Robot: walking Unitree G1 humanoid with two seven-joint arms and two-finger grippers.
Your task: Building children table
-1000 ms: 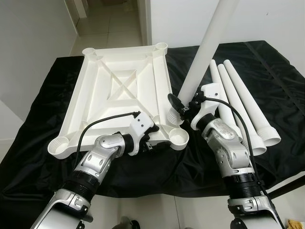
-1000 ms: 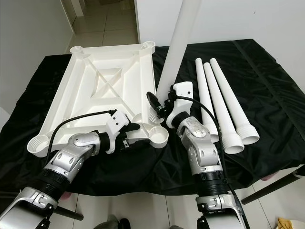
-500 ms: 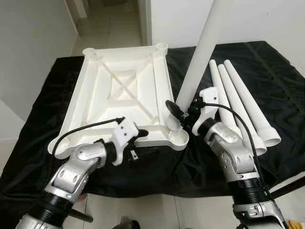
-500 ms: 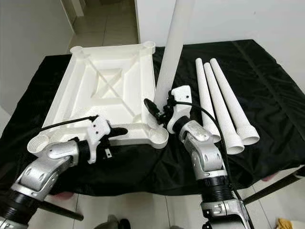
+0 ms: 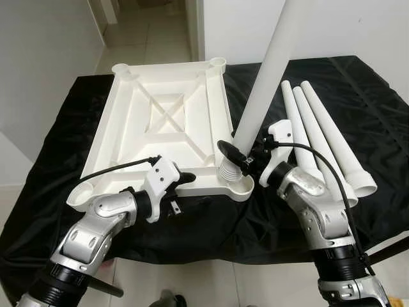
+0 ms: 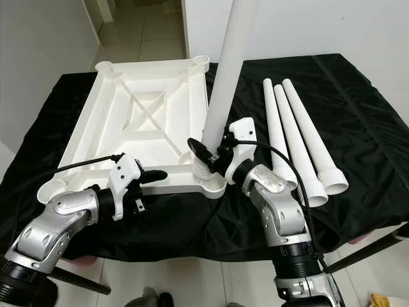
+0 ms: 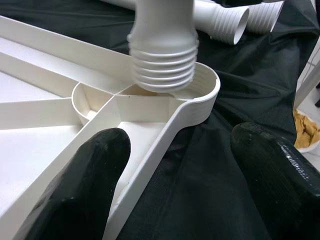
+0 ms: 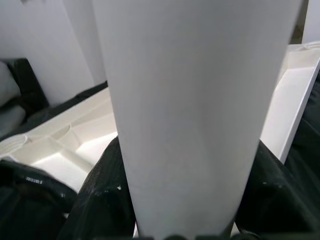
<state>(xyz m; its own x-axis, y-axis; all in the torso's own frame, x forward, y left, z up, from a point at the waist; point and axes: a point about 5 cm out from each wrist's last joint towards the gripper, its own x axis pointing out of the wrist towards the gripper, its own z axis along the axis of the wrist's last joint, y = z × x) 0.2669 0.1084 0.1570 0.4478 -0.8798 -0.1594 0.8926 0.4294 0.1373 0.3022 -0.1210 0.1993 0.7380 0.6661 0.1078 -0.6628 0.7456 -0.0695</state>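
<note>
The white tabletop (image 5: 166,121) lies upside down on the black cloth, its ribs facing up. My right gripper (image 5: 239,155) is shut on a long white leg (image 5: 268,70), held nearly upright and leaning away to the right. The leg's threaded end (image 7: 162,60) sits at the mouth of the near right corner socket (image 7: 202,87). My left gripper (image 5: 181,190) is open at the tabletop's near rim, left of that corner. One finger (image 7: 85,180) is over the tabletop, the other (image 7: 275,165) over the cloth. In the right wrist view, the leg (image 8: 190,100) runs between the black fingers (image 8: 105,190).
Three spare white legs (image 5: 319,134) lie side by side on the cloth at the right, threaded ends toward me. The black cloth (image 5: 77,128) hangs over the table's front edge. White walls and a tiled doorway lie beyond. A small bowl (image 7: 305,132) sits on the floor.
The left gripper has let go of the near rim by the corner and drawn back to the left. The leg's threaded end is still at the corner socket.
</note>
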